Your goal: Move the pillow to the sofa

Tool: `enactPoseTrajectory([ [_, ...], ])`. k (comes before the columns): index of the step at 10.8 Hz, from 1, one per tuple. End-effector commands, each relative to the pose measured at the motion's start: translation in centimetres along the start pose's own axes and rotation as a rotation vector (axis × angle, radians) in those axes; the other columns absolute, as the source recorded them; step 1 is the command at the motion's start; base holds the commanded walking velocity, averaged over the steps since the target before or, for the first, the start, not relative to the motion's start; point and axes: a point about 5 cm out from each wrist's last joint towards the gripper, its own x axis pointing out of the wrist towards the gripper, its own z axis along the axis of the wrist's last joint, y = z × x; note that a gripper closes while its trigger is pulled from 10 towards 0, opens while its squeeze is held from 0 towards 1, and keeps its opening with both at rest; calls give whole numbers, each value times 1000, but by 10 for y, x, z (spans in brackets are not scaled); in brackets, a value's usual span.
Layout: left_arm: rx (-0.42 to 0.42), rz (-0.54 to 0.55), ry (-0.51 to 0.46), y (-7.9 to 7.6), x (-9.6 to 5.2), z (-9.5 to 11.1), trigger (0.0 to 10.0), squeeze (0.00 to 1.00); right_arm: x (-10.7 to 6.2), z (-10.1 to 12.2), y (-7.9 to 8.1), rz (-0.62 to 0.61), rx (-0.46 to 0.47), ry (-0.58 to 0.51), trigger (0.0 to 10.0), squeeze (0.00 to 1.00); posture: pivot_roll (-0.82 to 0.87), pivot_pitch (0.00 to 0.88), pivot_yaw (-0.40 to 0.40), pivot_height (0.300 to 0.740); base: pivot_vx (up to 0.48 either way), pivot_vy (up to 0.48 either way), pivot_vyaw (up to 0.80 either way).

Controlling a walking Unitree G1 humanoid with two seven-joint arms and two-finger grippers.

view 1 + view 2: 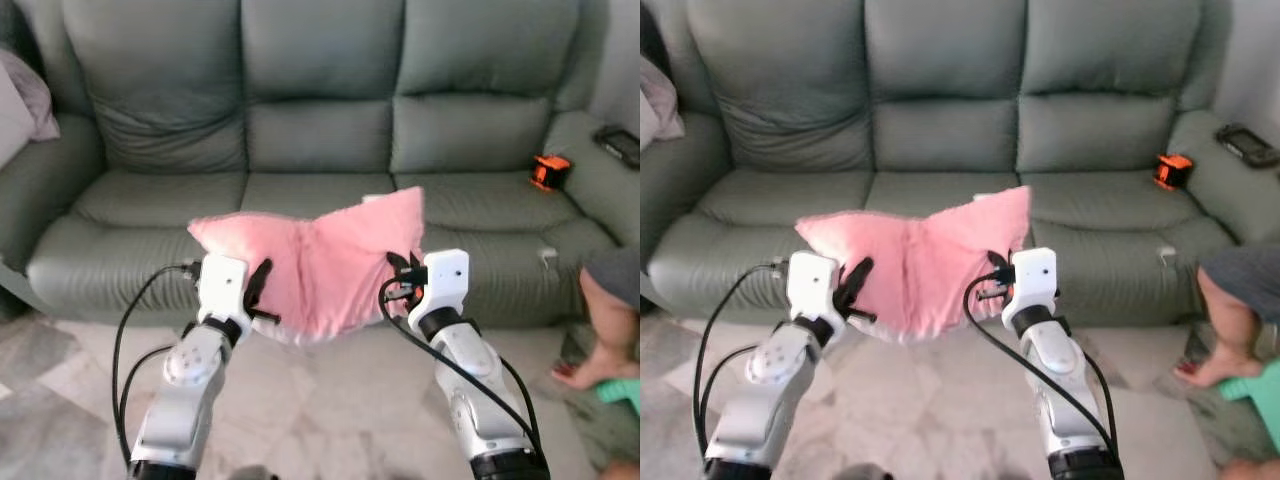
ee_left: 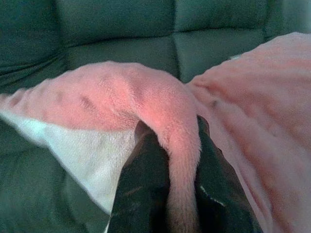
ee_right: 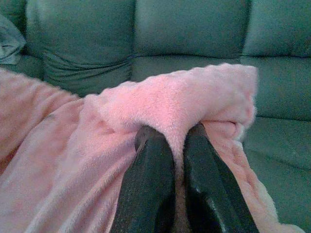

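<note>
Just before sofa (image 1: 320, 190), pillow (image 1: 320, 265) hangs btwn both arms: left end effector (image 1: 258, 290) & right end effector (image 1: 402, 275) each pinched tight on its edge.

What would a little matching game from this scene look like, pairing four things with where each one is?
Things:
1. pink pillow
2. orange gadget
3. black device
4. person's foot

Places:
A. on the floor beside the sofa
B. on the sofa's armrest
C. held up between the left gripper and right gripper
D. on the seat cushion near the armrest

Pairs: 1-C, 2-D, 3-B, 4-A
</note>
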Motion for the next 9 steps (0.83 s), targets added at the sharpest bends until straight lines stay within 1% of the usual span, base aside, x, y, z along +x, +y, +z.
enactPoseTrajectory([
  [1, 1, -46, -29, -12, 4, 6, 10000, 0, -3, 3, -8, -26, -8, -15, 10000, 0, -19, 0, 11, 740, 319, 0, 0],
  [2, 0, -47, -26, -13, 4, 6, 10000, 0, -3, 2, -7, -28, 0, -5, 10000, 0, -20, 0, 10, 740, 322, 0, 0],
  [3, -2, -47, -26, -13, 4, 5, 10000, 0, -2, 1, -7, -33, 23, 1, 10000, 0, -20, 0, 8, 740, 322, 0, -800],
  [4, -3, -46, -26, -13, 5, 5, 10000, 0, -2, 2, -9, -34, 2, -3, 10000, 0, -21, 0, 8, 740, 326, 0, -800],
  [7, -2, -43, -28, -14, 6, 5, 10000, 0, -2, 4, -8, -20, 3, -13, 10000, 0, -24, 0, 6, 740, 319, 0, 0],
  [9, -3, -42, -29, -13, 7, 5, 10000, 0, -1, 4, -8, -15, 0, -14, 10000, 0, -23, 0, 4, 740, 467, 0, 0],
])
